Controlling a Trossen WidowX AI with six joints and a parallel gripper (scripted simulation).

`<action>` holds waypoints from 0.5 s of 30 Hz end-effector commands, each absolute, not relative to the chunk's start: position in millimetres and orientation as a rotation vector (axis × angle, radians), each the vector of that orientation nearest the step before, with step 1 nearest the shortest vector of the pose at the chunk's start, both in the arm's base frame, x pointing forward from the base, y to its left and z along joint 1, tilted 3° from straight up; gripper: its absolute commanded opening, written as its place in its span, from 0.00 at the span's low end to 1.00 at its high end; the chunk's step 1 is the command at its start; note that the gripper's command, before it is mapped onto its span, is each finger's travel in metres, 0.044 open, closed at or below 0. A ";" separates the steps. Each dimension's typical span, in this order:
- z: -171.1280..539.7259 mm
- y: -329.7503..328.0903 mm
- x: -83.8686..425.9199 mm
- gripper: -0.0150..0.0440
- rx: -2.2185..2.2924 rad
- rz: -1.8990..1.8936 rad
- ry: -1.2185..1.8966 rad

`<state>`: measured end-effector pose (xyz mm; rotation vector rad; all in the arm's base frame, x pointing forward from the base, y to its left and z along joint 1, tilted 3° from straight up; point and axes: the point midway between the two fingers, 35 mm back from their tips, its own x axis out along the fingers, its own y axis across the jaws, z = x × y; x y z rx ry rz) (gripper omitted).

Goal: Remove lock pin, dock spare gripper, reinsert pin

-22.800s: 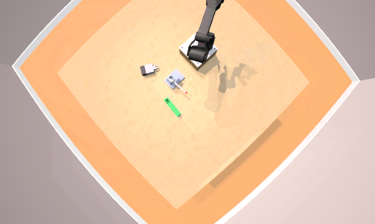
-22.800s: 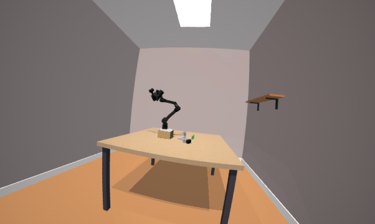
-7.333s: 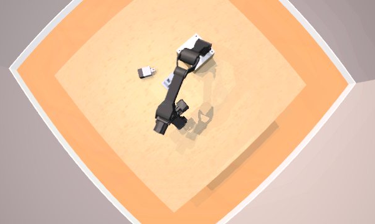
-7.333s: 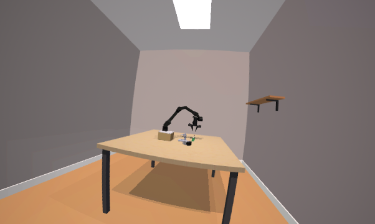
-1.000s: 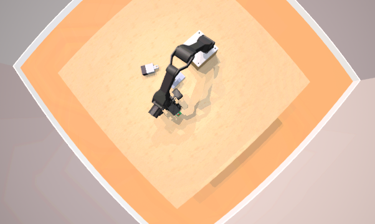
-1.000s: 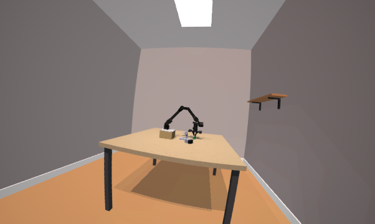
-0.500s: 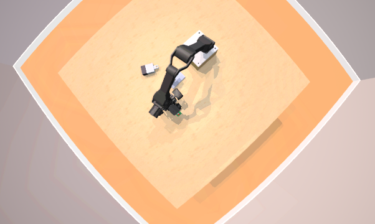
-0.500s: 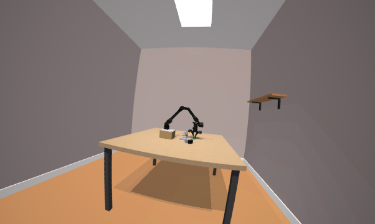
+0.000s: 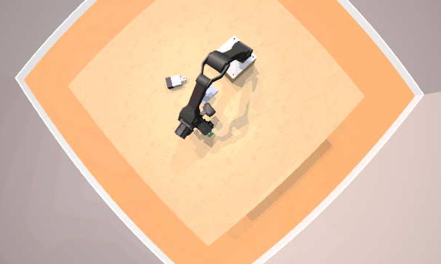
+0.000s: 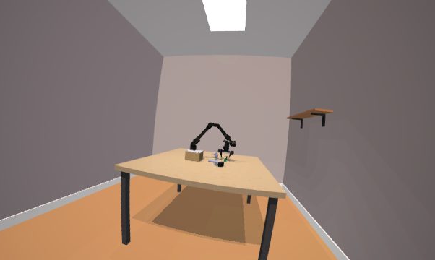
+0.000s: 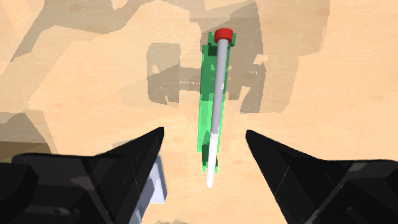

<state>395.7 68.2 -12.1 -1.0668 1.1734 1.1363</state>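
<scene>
The lock pin (image 11: 218, 85) is a thin grey rod with a red head, and it points away from me in the wrist view. It lies along a green strip (image 11: 205, 107) (image 9: 211, 132) on the table. My gripper (image 11: 205, 131) (image 9: 208, 131) (image 10: 226, 156) is open. Its fingers stand wide on either side of the pin's near end and do not touch it. The spare gripper (image 9: 174, 81), dark with a white spigot end, lies on the table to the left of the arm. The pale blue mount (image 9: 210, 95) (image 11: 158, 184) sits under my forearm, mostly hidden.
The arm's base stands on a white plate (image 9: 236, 70), which tops a tan box (image 10: 194, 156) at the far side of the wooden table (image 10: 210, 177). A wall shelf (image 10: 311, 113) hangs far to the right.
</scene>
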 end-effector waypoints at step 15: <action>29.2 69.1 386.6 1.00 -1.060 1.156 1.196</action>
